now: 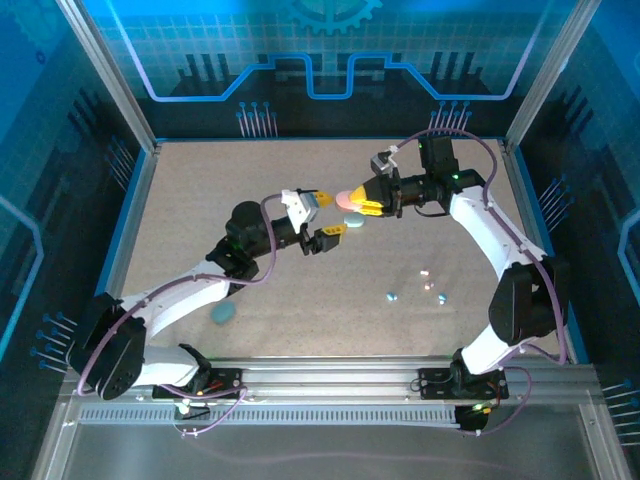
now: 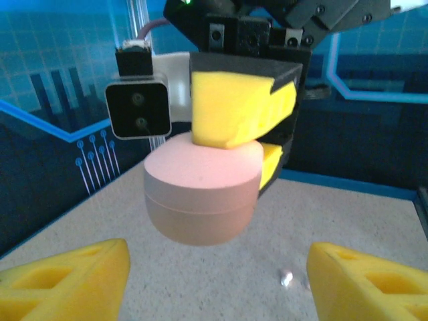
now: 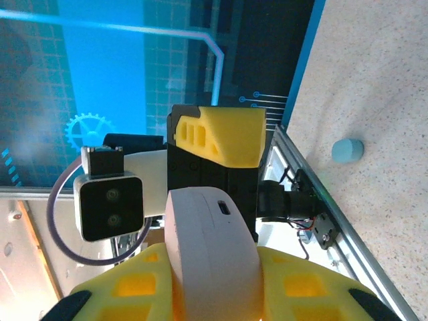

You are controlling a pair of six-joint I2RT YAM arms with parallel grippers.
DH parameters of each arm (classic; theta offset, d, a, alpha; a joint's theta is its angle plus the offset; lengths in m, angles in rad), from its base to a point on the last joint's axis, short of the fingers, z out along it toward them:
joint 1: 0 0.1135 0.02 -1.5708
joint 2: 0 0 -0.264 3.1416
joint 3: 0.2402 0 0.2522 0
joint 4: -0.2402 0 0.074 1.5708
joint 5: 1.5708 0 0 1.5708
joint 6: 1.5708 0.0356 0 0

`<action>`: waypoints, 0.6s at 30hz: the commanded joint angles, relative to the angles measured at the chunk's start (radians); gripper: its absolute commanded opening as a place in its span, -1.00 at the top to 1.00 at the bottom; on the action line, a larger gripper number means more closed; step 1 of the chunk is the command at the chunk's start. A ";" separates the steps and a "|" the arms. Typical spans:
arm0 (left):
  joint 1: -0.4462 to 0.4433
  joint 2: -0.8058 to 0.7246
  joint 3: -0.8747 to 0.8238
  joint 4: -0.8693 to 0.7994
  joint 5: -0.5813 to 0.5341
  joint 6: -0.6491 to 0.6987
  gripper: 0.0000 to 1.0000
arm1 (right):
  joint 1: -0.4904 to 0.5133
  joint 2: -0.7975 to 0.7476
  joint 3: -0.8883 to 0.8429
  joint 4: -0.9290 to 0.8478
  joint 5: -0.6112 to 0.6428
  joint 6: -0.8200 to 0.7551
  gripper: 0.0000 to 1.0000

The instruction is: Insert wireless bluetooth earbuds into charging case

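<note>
The earbuds (image 1: 442,297) lie loose on the table (image 1: 200,200): tiny beads scattered near the right arm's side, well apart from both grippers and below them. The pink case (image 2: 200,194), which must take them, hangs in the air over mid-table, pinched between the pads of the right gripper (image 1: 360,203). The pads catch only its far part, so most of the case juts out unsupported. Its seam looks closed, so my guess is that opening the lid comes next. The left gripper (image 1: 328,215) faces it, just beside, jaws spread wide and holding nothing. The risk lies in that shallow pinch. If the left fingers push or pry off-centre, the smooth case may twist or slip free and fall among the beads, knocking them about. Closing too near the right pads could also jam finger on finger. A blue case (image 1: 222,313) rests by the left arm, untouched.
</note>
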 commanded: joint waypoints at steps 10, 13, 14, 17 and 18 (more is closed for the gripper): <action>-0.009 0.077 0.044 0.171 0.044 -0.082 -0.20 | 0.014 -0.020 0.021 0.004 -0.051 0.013 0.66; -0.009 0.083 0.046 0.194 0.054 -0.101 -0.21 | 0.015 -0.016 0.021 0.000 -0.053 0.009 0.66; -0.010 0.085 0.047 0.202 0.056 -0.105 -0.21 | 0.015 -0.015 0.020 -0.001 -0.053 0.007 0.66; -0.010 0.088 0.051 0.204 0.063 -0.112 -0.21 | 0.021 -0.014 0.023 -0.004 -0.055 0.003 0.66; -0.010 0.091 0.053 0.201 0.065 -0.112 -0.19 | 0.023 -0.013 0.027 -0.007 -0.056 0.001 0.66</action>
